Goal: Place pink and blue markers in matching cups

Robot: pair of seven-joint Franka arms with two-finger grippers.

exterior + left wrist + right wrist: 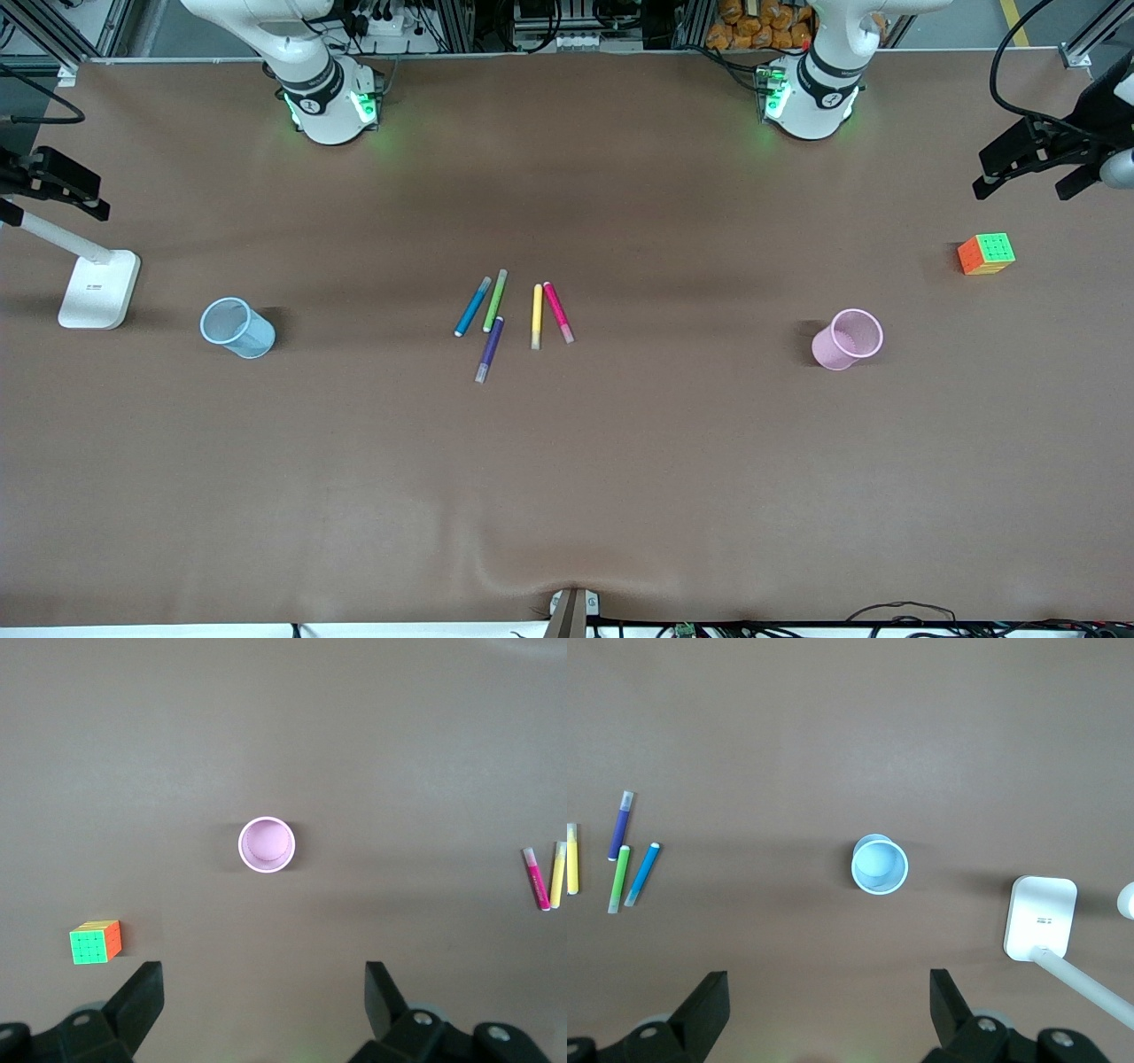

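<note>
Purple marker (488,349) lies nearest the front camera, at the middle of the table (567,478) with the blue marker (472,307), green marker (495,300), yellow marker (536,316) and pink marker (558,312) just above it in that view; the blue cup (237,328) stands well apart toward the right arm's end, the pink cup (848,338) toward the left arm's end, near a colour cube (986,253), and a white lamp base (99,289) sits beside the blue cup. Both hands show here; both arms wait. From the left wrist, the left gripper (264,997) hangs with fingers spread wide and empty high over the pink cup, the pink marker close to the frame's edge. From the right wrist, the right gripper (829,997) hangs equally wide and empty over the blue cup. Risk lies in the crowding: blue touches or nearly touches green, pink lies just beside yellow, so a closing finger could drag a neighbour or grab purple by mistake.
</note>
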